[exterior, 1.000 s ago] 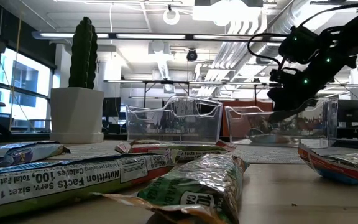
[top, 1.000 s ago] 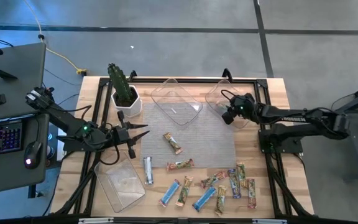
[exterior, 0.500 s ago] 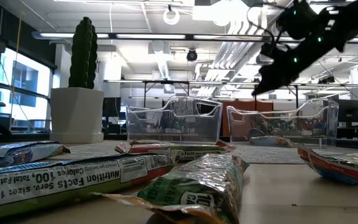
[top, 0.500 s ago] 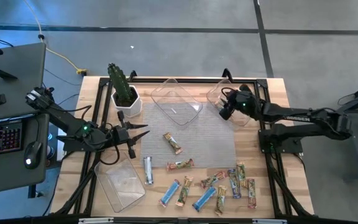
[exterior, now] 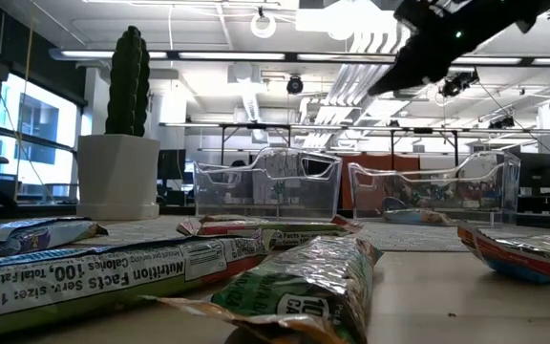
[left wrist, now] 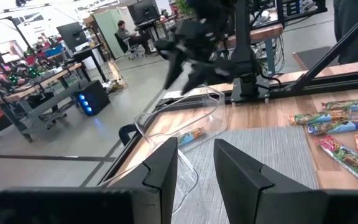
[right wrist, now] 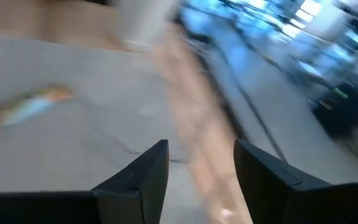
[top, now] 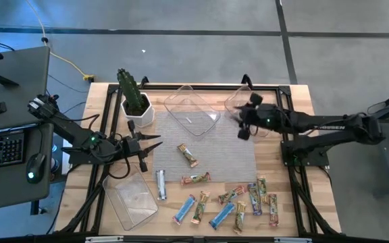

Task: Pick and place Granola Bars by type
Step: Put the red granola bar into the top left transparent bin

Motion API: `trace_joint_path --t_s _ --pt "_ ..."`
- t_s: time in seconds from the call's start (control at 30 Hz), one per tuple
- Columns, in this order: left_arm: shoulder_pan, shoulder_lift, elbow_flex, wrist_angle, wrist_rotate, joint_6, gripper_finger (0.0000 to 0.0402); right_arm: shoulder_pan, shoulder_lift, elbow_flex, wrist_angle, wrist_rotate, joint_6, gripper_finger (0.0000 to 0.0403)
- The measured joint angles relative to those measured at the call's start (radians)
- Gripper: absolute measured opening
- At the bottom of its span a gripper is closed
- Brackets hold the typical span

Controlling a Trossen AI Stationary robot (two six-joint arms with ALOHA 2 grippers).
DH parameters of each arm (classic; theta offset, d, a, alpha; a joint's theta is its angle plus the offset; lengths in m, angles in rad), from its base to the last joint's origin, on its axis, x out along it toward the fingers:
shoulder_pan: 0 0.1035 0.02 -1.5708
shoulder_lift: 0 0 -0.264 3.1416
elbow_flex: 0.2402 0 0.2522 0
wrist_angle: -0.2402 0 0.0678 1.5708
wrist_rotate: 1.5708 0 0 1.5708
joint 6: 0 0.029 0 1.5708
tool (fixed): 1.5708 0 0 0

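Observation:
Several granola bars lie flat on the near half of the table: one on the grey mat (top: 188, 154), one red-green (top: 196, 179), one silver (top: 161, 184), and a cluster (top: 238, 201) near the front edge. Another bar (left wrist: 190, 135) lies inside the far right clear tray (top: 234, 102). My right gripper (top: 242, 129) hangs open and empty above the mat, just beside that tray, high in the low view (exterior: 382, 86). My left gripper (top: 155, 145) waits open over the table's left side, nothing between its fingers (left wrist: 196, 149).
A second clear tray (top: 191, 111) sits at the far middle and a third (top: 130, 196) at the near left corner. A potted cactus (top: 132, 94) stands at the far left. The grey mat (top: 228, 145) has bare room around its middle.
My right gripper has risen out of the far right tray and swung toward the table's left and near side, over the mat's edge, turning as it went. The bar in that tray stays lying there. The left arm has kept still.

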State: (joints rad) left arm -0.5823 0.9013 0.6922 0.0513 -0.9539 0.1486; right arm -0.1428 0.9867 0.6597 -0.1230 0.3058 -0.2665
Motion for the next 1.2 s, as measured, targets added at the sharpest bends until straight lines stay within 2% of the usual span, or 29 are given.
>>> trace_joint_path --t_s 0.2,0.33,0.6,0.87,1.07,1.2 --pt "0.000 0.000 0.000 -0.002 0.000 0.000 0.0101 0.147 0.012 -0.003 -0.014 -0.247 0.057 0.0165" --pt "0.000 0.000 0.000 -0.002 0.000 0.000 0.0101 0.234 0.056 -0.003 -0.017 -0.339 0.090 0.0165" --pt "0.000 0.000 0.000 -0.002 0.002 -0.001 0.0101 0.349 0.182 -0.003 -0.019 -0.290 0.162 0.0165" --pt "0.000 0.000 0.000 -0.002 0.002 -0.001 0.0101 0.497 0.314 -0.003 -0.014 -0.399 0.140 0.0165" --pt "0.000 0.000 0.000 -0.002 0.002 -0.002 0.0101 0.622 0.448 -0.004 0.081 -0.405 0.221 0.0165" --pt "0.000 0.000 0.000 -0.001 0.002 -0.002 0.0101 0.658 0.503 -0.004 0.171 -0.404 0.269 0.0165"
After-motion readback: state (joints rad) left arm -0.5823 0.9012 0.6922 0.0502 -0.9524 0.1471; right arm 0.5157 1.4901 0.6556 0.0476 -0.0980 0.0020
